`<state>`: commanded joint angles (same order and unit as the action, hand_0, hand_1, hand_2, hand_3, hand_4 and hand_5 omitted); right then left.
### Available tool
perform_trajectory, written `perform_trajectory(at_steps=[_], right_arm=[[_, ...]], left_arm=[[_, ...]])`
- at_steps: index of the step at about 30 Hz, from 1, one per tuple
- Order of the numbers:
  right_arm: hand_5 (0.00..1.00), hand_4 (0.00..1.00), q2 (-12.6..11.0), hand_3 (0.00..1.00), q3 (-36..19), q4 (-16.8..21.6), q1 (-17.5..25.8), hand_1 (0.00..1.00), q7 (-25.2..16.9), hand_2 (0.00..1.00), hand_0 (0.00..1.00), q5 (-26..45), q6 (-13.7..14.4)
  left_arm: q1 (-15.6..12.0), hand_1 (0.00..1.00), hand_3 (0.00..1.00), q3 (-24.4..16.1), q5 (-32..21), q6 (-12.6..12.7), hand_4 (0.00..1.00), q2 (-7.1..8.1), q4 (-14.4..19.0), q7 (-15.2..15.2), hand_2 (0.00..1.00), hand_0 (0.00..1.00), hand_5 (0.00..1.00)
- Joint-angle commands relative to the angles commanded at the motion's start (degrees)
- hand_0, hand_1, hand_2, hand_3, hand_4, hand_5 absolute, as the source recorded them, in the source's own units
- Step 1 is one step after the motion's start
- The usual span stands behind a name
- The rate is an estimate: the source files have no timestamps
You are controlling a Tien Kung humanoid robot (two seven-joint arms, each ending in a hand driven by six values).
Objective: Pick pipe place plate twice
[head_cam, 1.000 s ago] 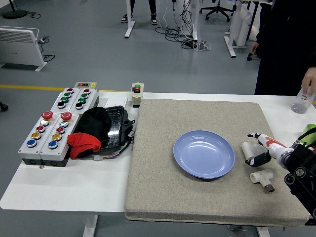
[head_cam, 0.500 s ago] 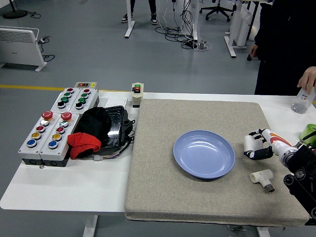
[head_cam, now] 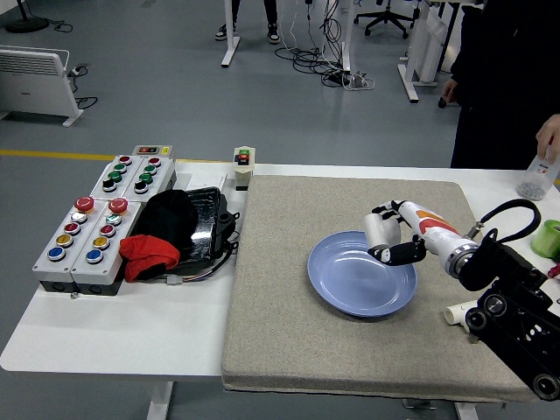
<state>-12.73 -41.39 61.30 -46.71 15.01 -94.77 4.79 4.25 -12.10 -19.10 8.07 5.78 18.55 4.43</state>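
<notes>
The right hand (head_cam: 391, 234) was closed around a white pipe piece (head_cam: 377, 231) and held it above the blue plate (head_cam: 350, 284), at its 1 o'clock rim — probably so that a release would drop it inside. A second pipe piece (head_cam: 454, 313) lay at the plate's 4 o'clock, mostly hidden behind the arm. At 2 o'clock a person's hand (head_cam: 549, 137) held a bottle (head_cam: 533, 179), cut off by the edge. The left hand was not visible.
</notes>
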Motion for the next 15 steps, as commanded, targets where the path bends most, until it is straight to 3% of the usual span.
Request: perform_trajectory(at_steps=[2,3,4,8,9,14,15], right_arm=[[0.267,0.563,0.7,0.598,1.1,-1.8,-0.2,0.405,0.3,0.44,0.289,-0.7,0.0],[0.302,0.596,0.9,0.69,1.4,-2.7,-0.2,0.49,0.5,0.496,0.381,-1.3,-0.1],[0.302,0.596,1.0,0.69,1.5,-3.0,-0.2,0.49,0.5,0.496,0.381,-1.4,-0.2],[0.302,0.596,1.0,0.69,1.7,-4.4,0.2,0.49,2.7,0.496,0.381,-3.3,-4.7],[0.42,0.794,0.9,0.998,1.6,-4.4,0.3,0.905,2.8,0.998,0.953,-3.5,-5.7],[0.42,0.794,0.9,0.998,0.3,-3.5,0.5,0.905,1.8,0.998,0.953,-2.9,-6.5],[0.397,0.811,0.8,0.998,0.1,-3.3,0.4,0.932,1.6,0.998,0.998,-3.0,-6.5]], left_arm=[[0.1,0.699,0.708,0.1,0.0,0.1,0.415,0.01,0.0,0.0,0.738,0.71,0.998],[0.1,0.699,0.708,0.1,0.0,0.1,0.415,0.01,0.0,0.1,0.737,0.71,0.998],[0.1,0.699,0.708,0.1,0.0,0.1,0.415,0.01,0.0,0.1,0.737,0.71,0.998],[0.1,0.699,0.708,0.0,0.1,0.1,0.415,0.04,0.0,0.1,0.737,0.71,0.998],[0.2,0.698,0.708,-0.1,0.1,0.1,0.416,0.07,0.0,0.1,0.737,0.71,0.998],[0.1,0.698,0.708,0.0,-0.1,0.0,0.416,0.07,0.0,0.2,0.737,0.71,0.998],[0.2,0.698,0.709,0.1,-0.2,0.0,0.417,0.05,0.0,0.2,0.737,0.71,0.998]])
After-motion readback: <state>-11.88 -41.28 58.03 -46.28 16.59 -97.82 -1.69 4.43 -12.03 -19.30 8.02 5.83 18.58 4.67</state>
